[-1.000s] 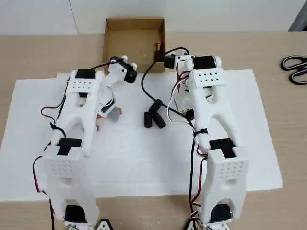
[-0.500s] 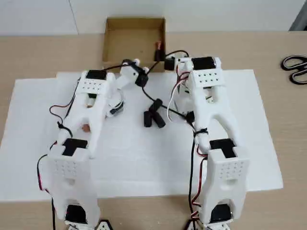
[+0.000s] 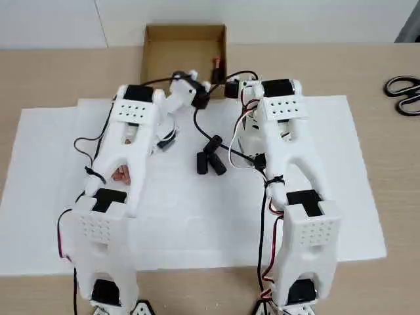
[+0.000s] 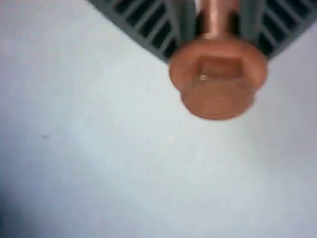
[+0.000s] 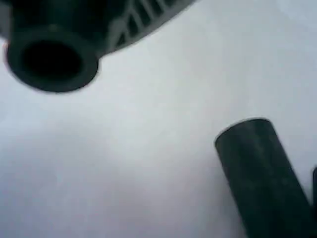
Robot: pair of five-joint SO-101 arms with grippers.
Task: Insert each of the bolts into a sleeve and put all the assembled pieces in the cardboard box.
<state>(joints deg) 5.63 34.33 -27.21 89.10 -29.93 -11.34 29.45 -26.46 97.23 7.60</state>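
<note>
Early going, I'd say: one joined piece point(image 3: 214, 64) seems to lie against the right wall of the cardboard box point(image 3: 157, 52) at the surface's far edge. The left pincer point(image 4: 218, 22) is clamped on a copper bolt point(image 4: 218, 79), whose head sticks out past its tips above the white sheet point(image 3: 52, 164). Under that arm lie spare bolts point(image 3: 121, 174). A few loose sleeves point(image 3: 210, 156) cluster mid-sheet. The right pincer point(image 5: 64, 22) grips a black sleeve point(image 5: 52, 60), its bore empty, with another sleeve point(image 5: 257, 168) lying near it.
</note>
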